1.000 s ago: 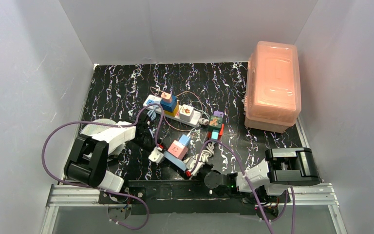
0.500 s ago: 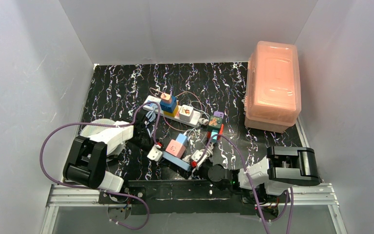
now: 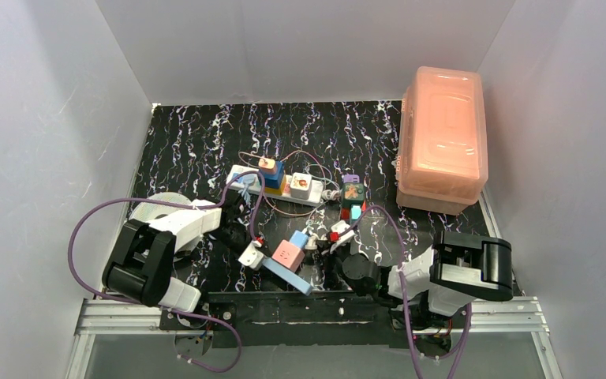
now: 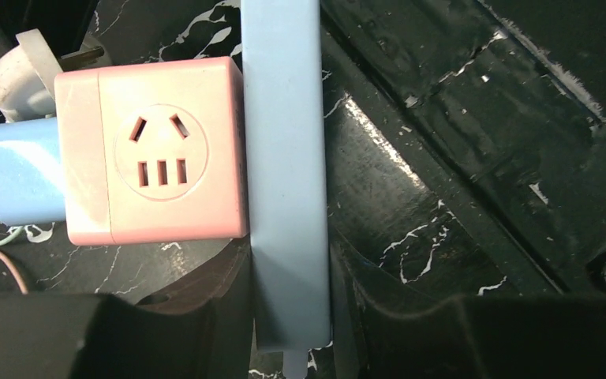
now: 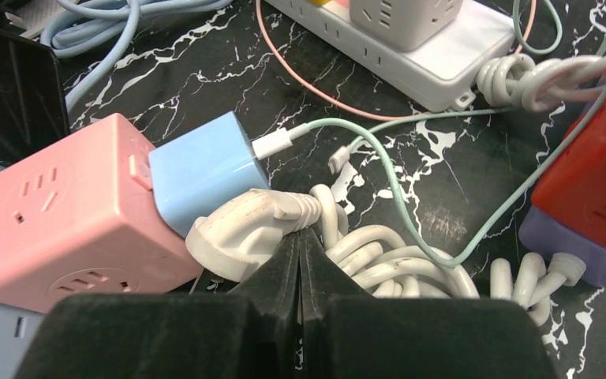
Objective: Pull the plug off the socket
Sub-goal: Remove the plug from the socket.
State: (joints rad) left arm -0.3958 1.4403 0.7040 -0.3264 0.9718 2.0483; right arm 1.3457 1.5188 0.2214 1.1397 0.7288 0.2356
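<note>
Long white plastic power strip (image 3: 316,195) bore blue-yellow cube stack (image 3: 272,174), white cube adapter (image 3: 301,186). My left claw (image 4: 290,312) gripped slim light-blue strip (image 4: 284,118); right claw (image 5: 300,257) clenched, empty.

1. Lit brightly and evenly from overhead in the top view, with only soft, short shadows on the black marbled mat (image 3: 205,134).
2. Glows warm at the orange translucent box (image 3: 442,134), close to washed out on its lid.
3. Glints in white streaks off the glossy dark surface in the left wrist view; renders the pink cube (image 4: 158,150) sharp.
4. Darkens and softens along the bottom edge of both wrist views, as on the too-near right gripper (image 5: 300,246).
</note>
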